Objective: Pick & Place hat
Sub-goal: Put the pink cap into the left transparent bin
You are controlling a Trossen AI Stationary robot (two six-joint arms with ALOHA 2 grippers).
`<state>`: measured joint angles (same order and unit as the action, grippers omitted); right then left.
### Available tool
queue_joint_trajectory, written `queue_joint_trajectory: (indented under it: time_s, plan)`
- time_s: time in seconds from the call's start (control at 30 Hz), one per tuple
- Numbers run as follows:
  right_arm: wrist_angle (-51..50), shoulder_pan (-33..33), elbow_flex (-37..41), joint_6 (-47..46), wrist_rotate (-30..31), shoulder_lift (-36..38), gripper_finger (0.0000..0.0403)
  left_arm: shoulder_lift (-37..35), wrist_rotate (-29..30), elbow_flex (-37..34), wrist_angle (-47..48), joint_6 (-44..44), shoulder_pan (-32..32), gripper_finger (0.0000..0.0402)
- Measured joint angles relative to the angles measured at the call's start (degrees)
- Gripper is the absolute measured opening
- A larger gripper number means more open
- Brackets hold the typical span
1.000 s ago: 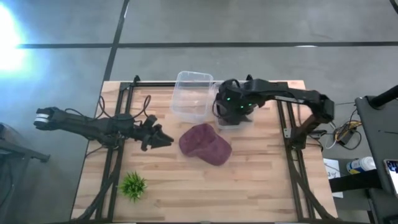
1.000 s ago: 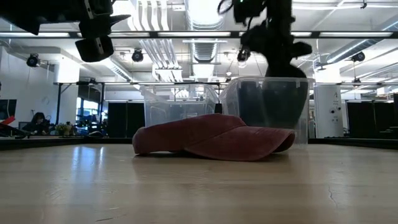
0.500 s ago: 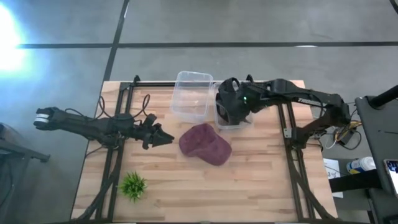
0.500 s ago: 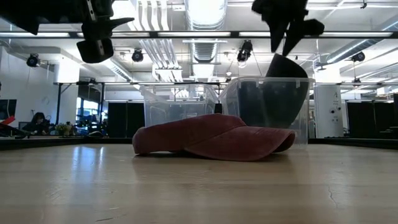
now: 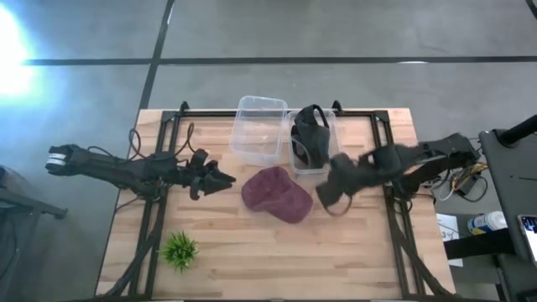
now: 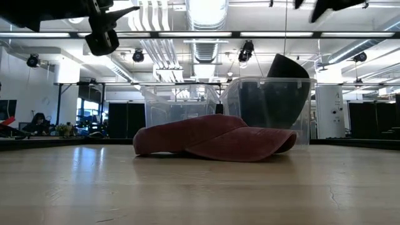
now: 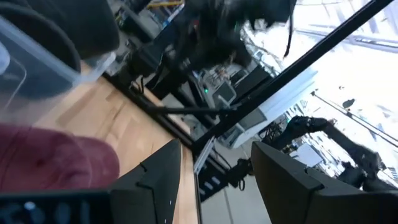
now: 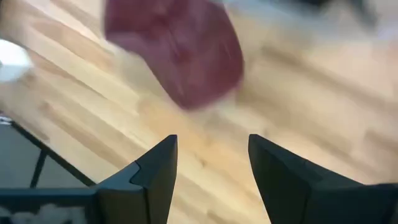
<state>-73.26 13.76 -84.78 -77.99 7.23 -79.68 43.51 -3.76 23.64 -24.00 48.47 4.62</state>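
Observation:
A dark red hat lies crown up on the wooden table, also seen in the low view and the right wrist view. A black hat sits in the right-hand clear bin, its top poking above the rim. My right gripper hovers open just right of the red hat, empty. My left gripper hangs open to the hat's left, above the table.
An empty clear bin stands left of the one with the black hat, both at the far side. A small green plant sits near the front left corner. Black frame rails run along both table sides.
My right gripper has opened and let go of the black hat, which now rests in the right bin. The gripper has then risen and swung toward the table's near edge, ending beside the red hat's right side. The red hat has not moved.

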Motion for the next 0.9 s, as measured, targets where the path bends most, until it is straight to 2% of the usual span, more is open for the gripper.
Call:
queue_joint_trajectory:
  time_s: [0.1, 0.17, 0.27, 0.37, 0.47, 0.53, 0.6, 0.77, 0.9]
  plan:
    - [1.0, 5.5, 4.8, -9.4, 0.1, -0.2, 0.0194, 0.0, 3.5, 0.0, -1.5, 0.4, 0.0, 0.019]
    - [6.0, 8.2, 9.5, -15.6, 0.3, -0.1, 0.0194, 0.1, 5.9, 0.0, -1.3, 1.0, 0.0, 0.019]
    - [15.6, 11.3, 17.1, -23.7, 1.7, -0.3, 0.0194, 2.2, 5.6, 0.0, 1.3, 2.2, -0.1, 0.019]
    - [25.6, 13.3, 23.9, -29.8, 6.1, -0.9, 0.0194, 7.1, 3.3, 0.0, 5.1, 2.5, -0.1, 0.019]
    - [34.6, 14.9, 29.8, -34.6, 13.7, -1.2, 0.0194, 13.1, 0.9, 0.0, 4.9, 2.1, -0.1, 0.019]
    - [40.1, 15.8, 33.3, -36.7, 18.9, -1.6, 0.0194, 16.8, 0.4, 0.4, 4.9, 0.7, -0.1, 0.019]
    - [44.6, 16.3, 36.0, -38.0, 21.6, -2.5, 0.0194, 19.8, 0.5, 0.8, 5.0, -0.1, -0.1, 0.019]
    - [51.9, 16.4, 40.2, -39.7, 19.9, -6.1, 0.0194, 27.0, 4.3, 3.2, 5.0, -3.0, -0.1, 0.019]
    - [56.7, 16.3, 40.7, -40.1, 20.1, -10.1, 0.0194, 32.9, 7.6, 5.9, 7.5, -5.3, -0.1, 0.019]
